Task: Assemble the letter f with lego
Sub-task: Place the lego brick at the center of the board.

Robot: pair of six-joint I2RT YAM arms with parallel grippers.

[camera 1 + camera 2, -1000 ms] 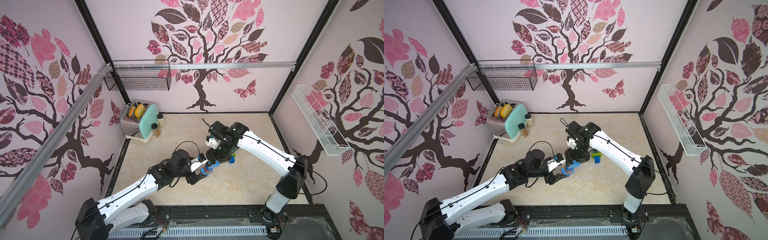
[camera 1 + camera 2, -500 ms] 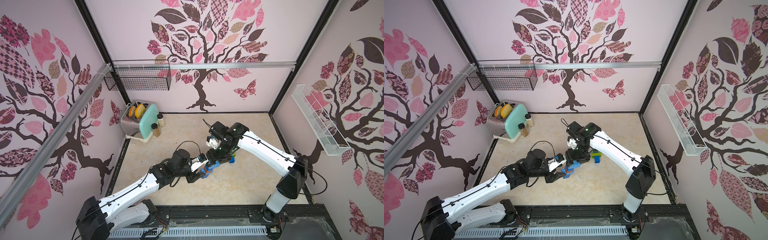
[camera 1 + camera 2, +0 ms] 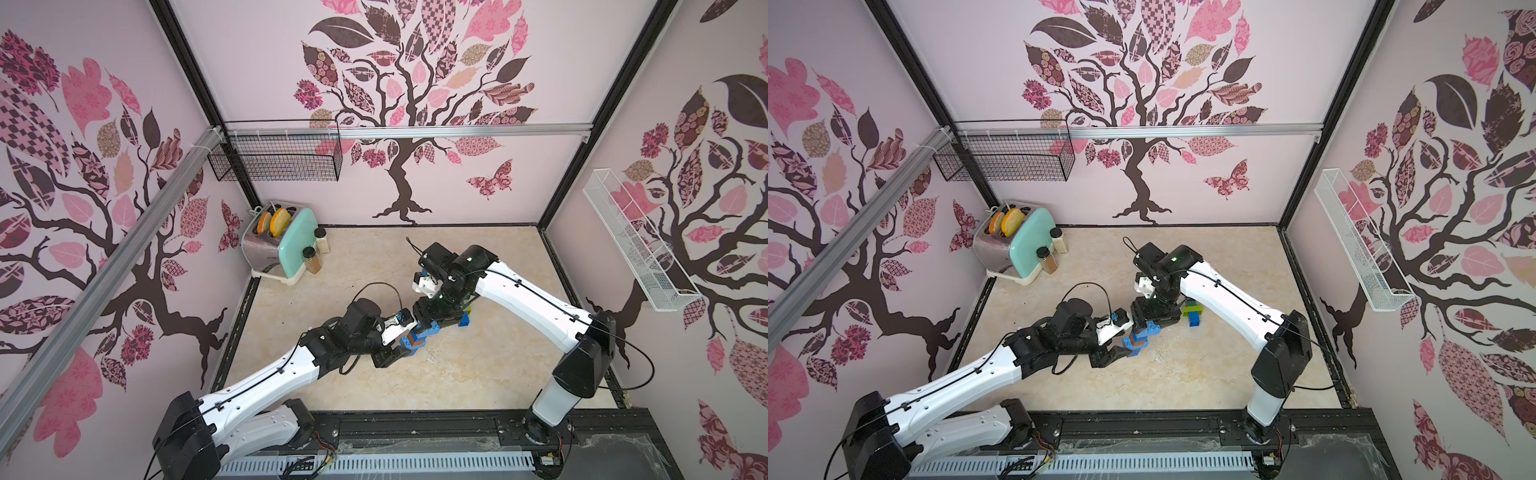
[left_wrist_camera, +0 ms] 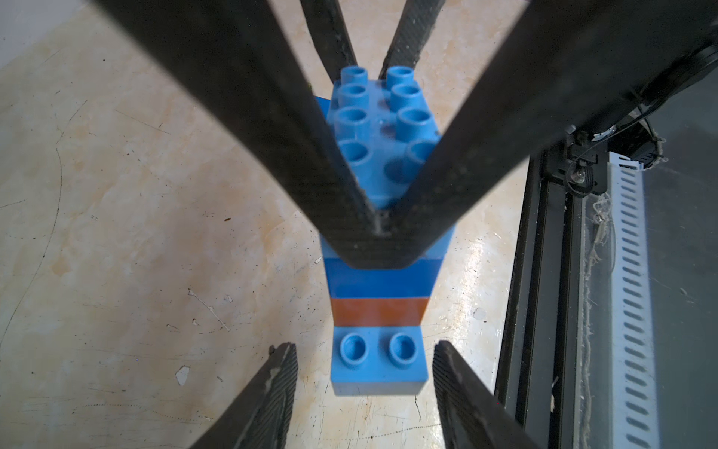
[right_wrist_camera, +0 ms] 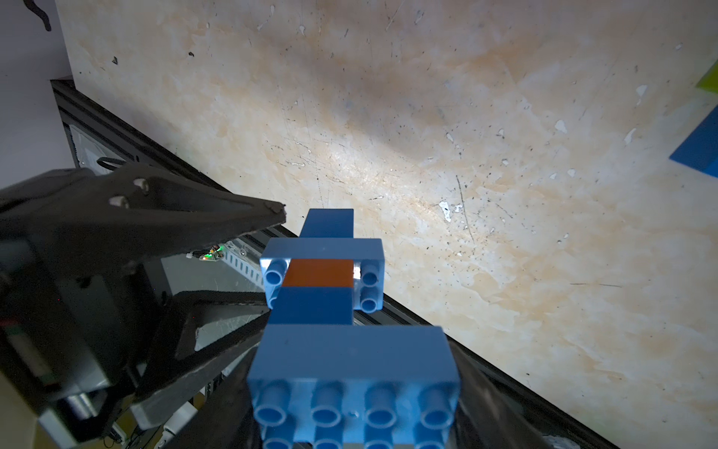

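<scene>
A lego stack (image 3: 419, 332) (image 3: 1139, 337) hangs well above the floor: a blue oblong brick (image 5: 349, 357) on top, then blue, brown (image 4: 379, 311), a light blue oblong brick (image 4: 380, 369) and a blue one. My right gripper (image 3: 432, 322) (image 5: 353, 388) is shut on the top oblong brick (image 4: 382, 128). My left gripper (image 3: 410, 344) (image 4: 365, 373) is open and straddles the light blue brick. One finger stands clear of it and the other nearly touches. More lego (image 3: 465, 318), blue, lime green and dark green, lies beside the right arm.
A toaster (image 3: 282, 245) with two spice jars (image 3: 311, 259) stands in the back left corner. A black wire basket (image 3: 274, 158) and a white rack (image 3: 636, 245) hang on the walls. A black rail (image 4: 544, 272) runs along the floor's front edge.
My left gripper's jaws have narrowed around the lower end of the stack. The right arm and the stack have stayed in place.
</scene>
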